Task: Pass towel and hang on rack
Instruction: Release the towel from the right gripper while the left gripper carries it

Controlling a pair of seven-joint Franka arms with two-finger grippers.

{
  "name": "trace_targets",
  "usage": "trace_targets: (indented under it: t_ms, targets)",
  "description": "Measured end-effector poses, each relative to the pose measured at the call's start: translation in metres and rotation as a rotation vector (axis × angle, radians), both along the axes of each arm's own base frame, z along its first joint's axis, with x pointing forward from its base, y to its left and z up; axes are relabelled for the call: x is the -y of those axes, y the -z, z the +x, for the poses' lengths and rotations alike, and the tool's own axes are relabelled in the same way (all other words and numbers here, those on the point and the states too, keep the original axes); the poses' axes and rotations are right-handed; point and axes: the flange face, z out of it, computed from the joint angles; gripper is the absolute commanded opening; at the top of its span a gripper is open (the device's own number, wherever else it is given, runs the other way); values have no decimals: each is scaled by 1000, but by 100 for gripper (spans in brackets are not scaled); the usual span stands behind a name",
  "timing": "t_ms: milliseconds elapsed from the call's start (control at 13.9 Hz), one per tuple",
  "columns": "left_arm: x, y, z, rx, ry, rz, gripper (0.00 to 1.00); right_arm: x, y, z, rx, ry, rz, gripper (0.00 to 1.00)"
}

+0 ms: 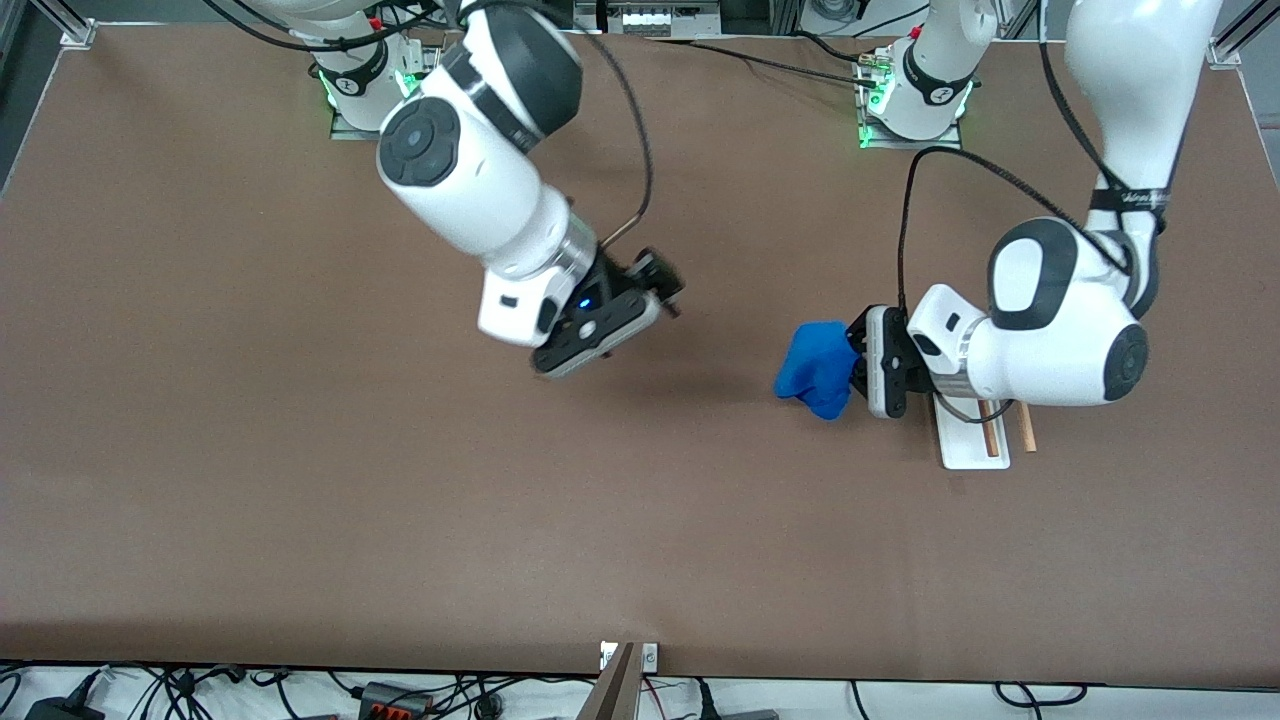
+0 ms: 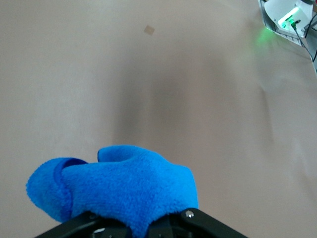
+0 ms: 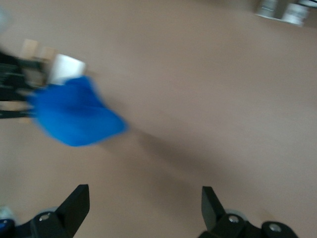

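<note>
Over the table, the left gripper pinches the bunched towel aloft beside the rack, so it should spread it across both rods, while the right gripper hangs wide, empty.

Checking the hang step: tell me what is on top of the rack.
No cloth lies on the rack. The left gripper, shut on the towel, hangs beside it, and the left arm covers most of the rods.
</note>
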Motion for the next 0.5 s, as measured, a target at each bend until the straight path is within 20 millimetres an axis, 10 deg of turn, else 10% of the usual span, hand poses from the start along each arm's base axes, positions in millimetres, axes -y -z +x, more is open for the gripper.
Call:
trace_targets:
  t_ms: [503]
  targets:
    - [-77,-10,4,-111,-223,167,0,137,46,52,-160,194,-276,100]
